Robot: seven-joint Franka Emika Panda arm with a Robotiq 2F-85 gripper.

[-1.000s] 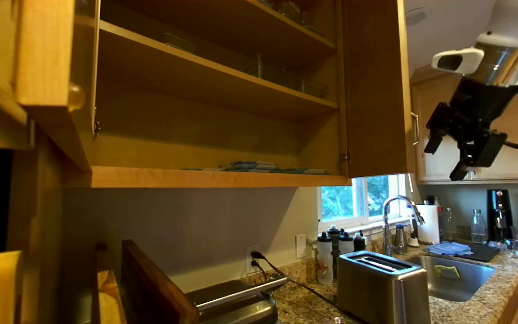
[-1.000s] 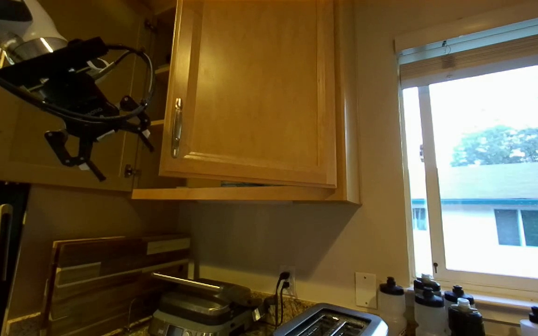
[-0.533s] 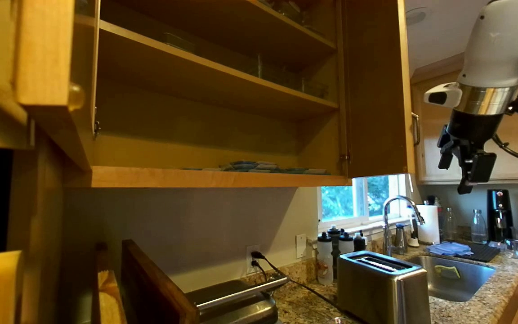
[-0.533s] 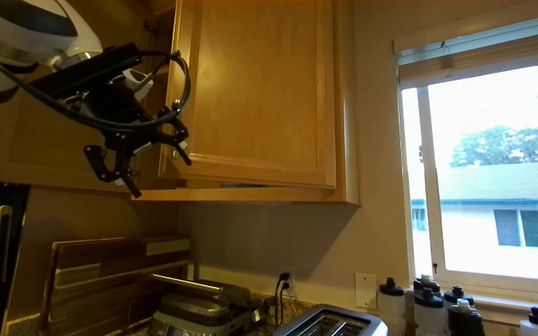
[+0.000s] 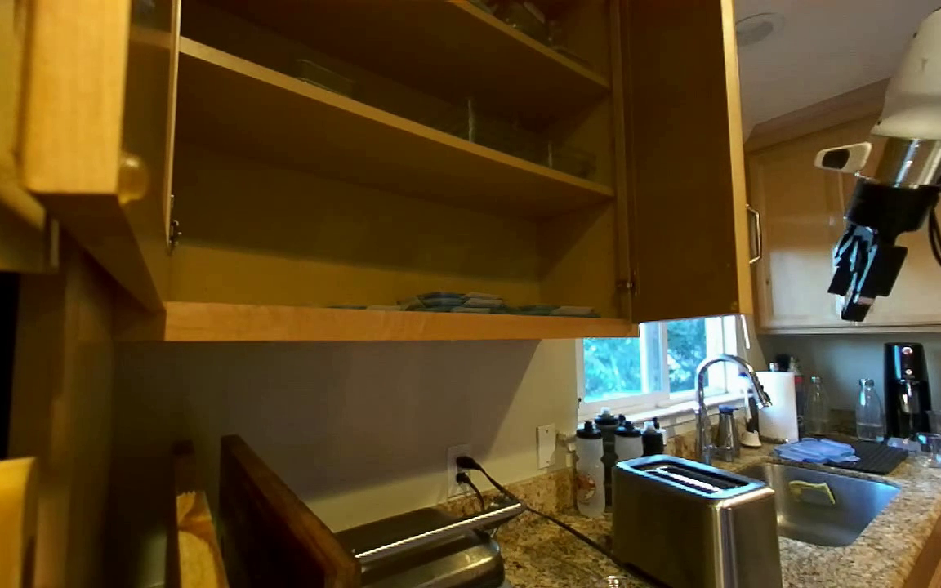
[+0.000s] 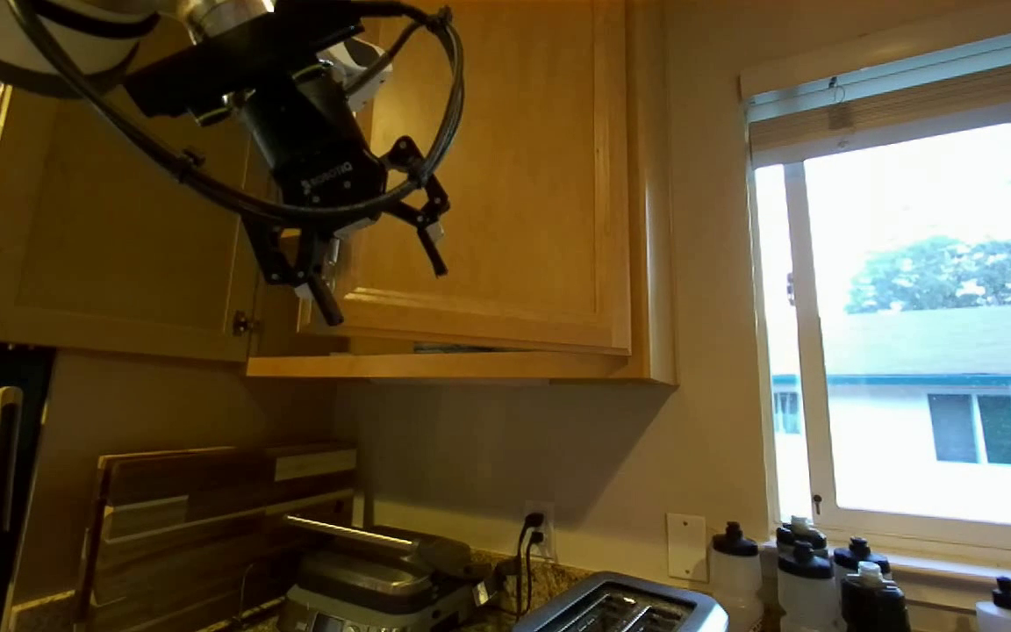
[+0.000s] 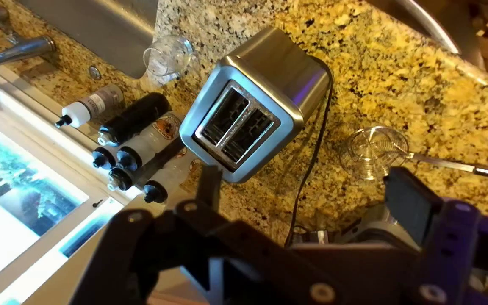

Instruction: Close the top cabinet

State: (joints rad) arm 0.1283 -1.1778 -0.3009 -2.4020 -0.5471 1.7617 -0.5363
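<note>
A: Where is the top cabinet (image 5: 405, 322), and is it shut?

B: On the wall, higher than the toaster (image 5: 695, 527). Its toaster-side door (image 6: 497, 167) and its far door (image 6: 137, 228), the one well away from the toaster, both stand swung out, so the closing looks undone.

A: And the claw (image 6: 388, 297)?

B: Spread wide, gripping nothing, higher than the toaster and outside the toaster-side door. I'd guess that spot suits a push on the outer face, which needs no grip. An exterior view shows a gap between it and the door handle (image 5: 755, 234).

A: Why keep the toaster there?

B: Perhaps for power: its cord (image 5: 556, 513) runs towards a wall outlet (image 5: 460, 471). The squeeze bottles (image 7: 147, 136) bunch just beside the toaster, probably to spare the table (image 7: 367, 80).

A: What can't you make out?

B: The cabinet's upper end is cut off in both exterior views. Where the claw crosses the toaster-side door, most of that handle is hidden. Glassy shapes (image 5: 572, 162) on a shelf are too dim to name, and I can't identify the blue-and-white pile (image 5: 458, 302).
</note>
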